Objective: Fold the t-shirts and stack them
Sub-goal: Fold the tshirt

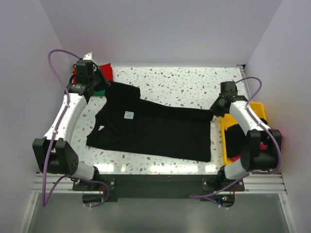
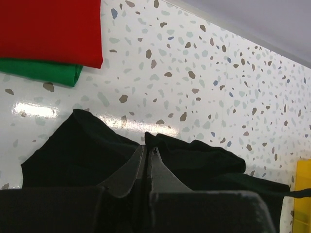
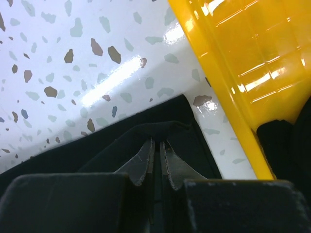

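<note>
Evidently both grippers were pinched shut on the black t-shirt (image 1: 150, 128). The left gripper (image 2: 147, 148) had a bunched fold of the sleeve end at its fingertips, and the right gripper (image 3: 156, 141) had a hem corner. The cloth lay spread on the table (image 2: 194, 73) between the two grips. Beyond the left fingertips sat the folded red shirt (image 2: 48, 29) on the green shirt (image 2: 41, 72). The yellow tray (image 3: 228, 97) lay just right of the right fingers. Folding well would likely mean both arms lifting together, with the held edge taut and level.
</note>
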`<state>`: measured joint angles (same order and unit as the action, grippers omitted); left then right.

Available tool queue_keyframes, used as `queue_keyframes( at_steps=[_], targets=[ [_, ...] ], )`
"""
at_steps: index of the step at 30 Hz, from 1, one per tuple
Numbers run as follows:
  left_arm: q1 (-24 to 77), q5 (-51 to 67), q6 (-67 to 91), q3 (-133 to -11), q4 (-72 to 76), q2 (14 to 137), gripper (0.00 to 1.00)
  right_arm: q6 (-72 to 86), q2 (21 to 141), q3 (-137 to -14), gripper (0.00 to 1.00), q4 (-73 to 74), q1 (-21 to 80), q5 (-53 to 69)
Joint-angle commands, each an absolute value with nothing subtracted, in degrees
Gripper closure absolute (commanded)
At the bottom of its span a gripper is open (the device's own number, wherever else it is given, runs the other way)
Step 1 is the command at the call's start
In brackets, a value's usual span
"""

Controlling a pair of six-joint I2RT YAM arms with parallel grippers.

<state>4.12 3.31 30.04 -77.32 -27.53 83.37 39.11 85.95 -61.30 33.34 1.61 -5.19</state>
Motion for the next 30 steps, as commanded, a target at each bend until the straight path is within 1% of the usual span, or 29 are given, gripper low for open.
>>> queue_keyframes(
  at_steps=[1,7,17,24,30],
  targets=[
    [3.4,3.6,30.9,-77.2,-25.5,82.7,1.0,38.2,86.8,-64.0,1.0,31.5,0.6,-5.4],
    [3.3,3.3,30.9,-75.6,-25.4,81.3,1.0,38.9,88.2,-64.8,1.0,30.1,0.6,-3.3],
    [3.2,2.6,30.8,-68.7,-25.6,75.8,1.0,38.5,88.2,-66.4,1.0,29.7,0.6,-6.2],
    [3.2,3.3,31.1,-64.6,-25.3,73.5,1.0,38.3,89.0,-66.4,1.0,28.8,0.6,-6.2],
    [3.2,2.5,30.8,-62.9,-26.0,71.1,1.0,38.1,86.8,-64.1,1.0,29.3,0.6,-5.2]
  ],
)
